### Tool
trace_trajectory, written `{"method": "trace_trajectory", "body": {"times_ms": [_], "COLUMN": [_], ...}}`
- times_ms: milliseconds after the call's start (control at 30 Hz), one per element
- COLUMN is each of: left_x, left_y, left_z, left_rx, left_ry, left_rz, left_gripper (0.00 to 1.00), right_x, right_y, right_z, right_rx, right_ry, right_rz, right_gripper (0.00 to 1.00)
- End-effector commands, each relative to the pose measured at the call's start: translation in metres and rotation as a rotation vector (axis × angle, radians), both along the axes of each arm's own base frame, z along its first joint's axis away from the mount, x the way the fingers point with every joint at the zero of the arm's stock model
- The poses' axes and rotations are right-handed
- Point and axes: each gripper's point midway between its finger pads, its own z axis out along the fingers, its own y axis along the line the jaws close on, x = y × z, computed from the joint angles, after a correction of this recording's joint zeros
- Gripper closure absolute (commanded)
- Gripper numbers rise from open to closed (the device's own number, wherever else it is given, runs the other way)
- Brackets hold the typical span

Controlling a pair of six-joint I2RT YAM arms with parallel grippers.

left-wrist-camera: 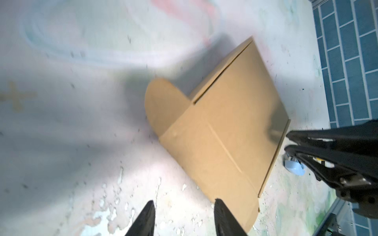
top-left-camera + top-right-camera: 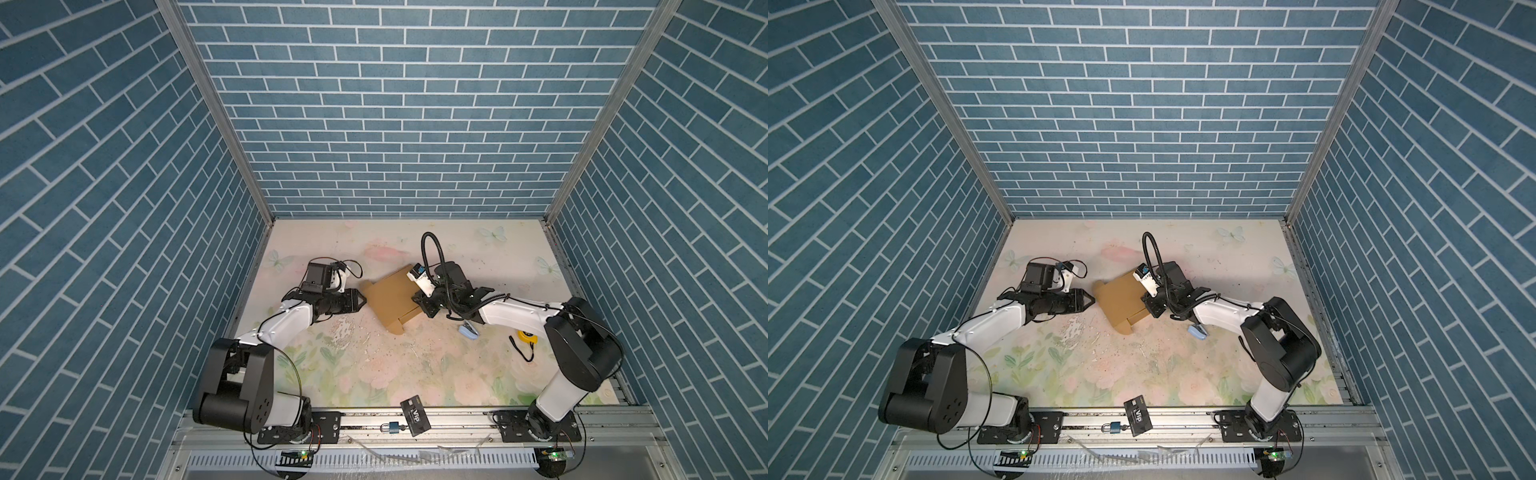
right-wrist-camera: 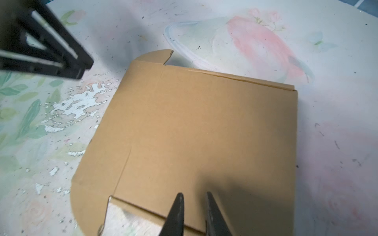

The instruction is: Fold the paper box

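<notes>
Left gripper [image 2: 362,304]: black, two tapered fingers, jaws parted with a clear gap and nothing between them. Its tips sit just beside the left corner of the paper box [image 2: 388,297]; contact cannot be told. Right gripper [image 2: 416,301]: jaws drawn close, with only a narrow slit between the fingers in the right wrist view. Its tips lie over the box's right edge, where the top panel ends and a paler flap shows beneath; whether any cardboard is pinched cannot be told. Paper box: tan corrugated cardboard, lying on the table [image 2: 374,374] toward the back middle, between the two grippers and turned diagonal to the table's edges. A broad top panel is folded flat over a lower layer; one rounded flap [image 2: 368,287] projects at the left corner and a second at the near corner. Table: pale floral covering, with a flaked patch [image 2: 345,332] near the box. Light blue object [image 2: 468,331]: partly hidden under the right arm, near the box, kind unclear. Yellow tape measure [image 2: 527,337]: black strap, farther right, well apart from the box. Black card [image 2: 414,414]: marked "VIP", on the front rail. Small padlock [image 2: 392,427]: just beside the card. Walls [image 2: 399,124]: blue brick pattern, three sides.
</notes>
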Motion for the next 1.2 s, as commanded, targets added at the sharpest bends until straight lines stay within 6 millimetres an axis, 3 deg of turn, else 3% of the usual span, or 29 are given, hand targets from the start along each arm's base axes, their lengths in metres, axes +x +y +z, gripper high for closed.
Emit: {"method": "trace_trajectory", "body": {"times_ms": [0,133,233,267,400,433,567,833,1167], "left_x": [0.014,0.031,0.038,0.04,0.047,0.048,0.055,0.055,0.036], "left_y": [-0.004,-0.024,-0.04,-0.045,-0.064,-0.067,-0.074,-0.067,-0.063], "left_z": [0.029,0.035,0.029,0.024,0.011,0.009,-0.002,-0.034,-0.052], "left_rx": [0.05,0.048,0.115,0.129,0.134,0.133,0.117,0.164,0.152], "left_ry": [-0.111,-0.118,-0.114,-0.1,-0.01,0.005,0.035,0.13,0.209], "left_rz": [-0.109,-0.177,-0.262,-0.28,-0.319,-0.332,-0.333,-0.305,-0.258], "left_gripper": [0.52,0.56,0.6,0.64,0.98,1.0,1.0,1.0,1.0], "right_x": [-0.014,-0.02,-0.025,-0.026,-0.024,-0.024,-0.02,-0.007,0.014], "right_y": [-0.014,-0.029,-0.035,-0.037,-0.047,-0.047,-0.043,-0.031,-0.032], "right_z": [0.005,-0.006,-0.008,-0.011,-0.027,-0.03,-0.042,-0.05,-0.053], "right_rx": [0.022,0.026,0.063,0.073,0.07,0.085,0.102,0.083,0.065], "right_ry": [0.029,0.102,0.134,0.141,0.211,0.228,0.246,0.264,0.276], "right_rz": [-0.053,-0.154,-0.204,-0.224,-0.343,-0.359,-0.383,-0.39,-0.42], "right_gripper": [0.79,0.8,0.81,0.82,0.85,0.85,0.86,0.86,0.86]}}
